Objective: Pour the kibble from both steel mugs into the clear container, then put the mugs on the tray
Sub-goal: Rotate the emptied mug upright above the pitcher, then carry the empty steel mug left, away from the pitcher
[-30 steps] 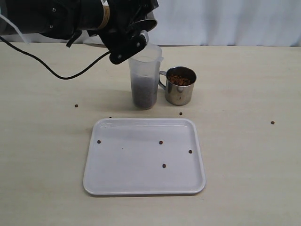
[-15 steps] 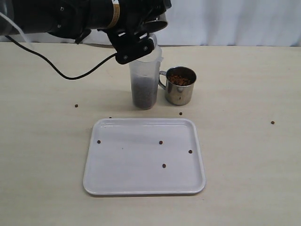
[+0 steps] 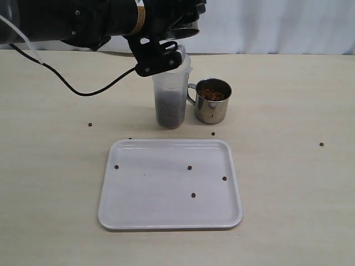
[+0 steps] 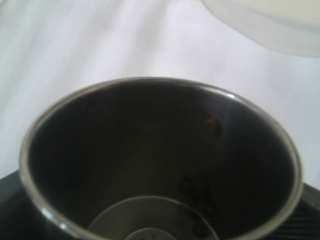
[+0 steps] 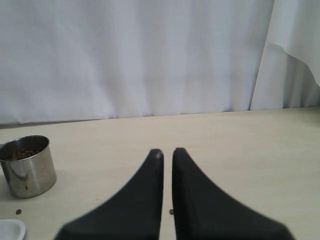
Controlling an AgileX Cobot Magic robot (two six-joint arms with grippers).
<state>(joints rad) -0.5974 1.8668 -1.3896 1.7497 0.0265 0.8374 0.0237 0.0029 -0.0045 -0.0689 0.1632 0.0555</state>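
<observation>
Few kibble (image 4: 212,126) bits cling inside the steel mug (image 4: 150,165) the left gripper (image 3: 175,26) clasps, needing steeper tilt over the clear container (image 3: 171,97); right gripper (image 5: 167,154) closed, empty.

No text is showing legibly anywhere; the left arm (image 3: 66,22) is wearing a yellowish band (image 3: 138,13) whose markings are blurring beyond reading, and the mug (image 3: 213,108), cup (image 3: 171,88) and tray (image 3: 155,208) are showing plain surfaces.

Two steel mugs (image 3: 211,105), one clear cup (image 3: 171,105), one white tray (image 3: 166,208), four loose pellets (image 3: 189,167) on it, four-ish on the surface (image 3: 288,194).
</observation>
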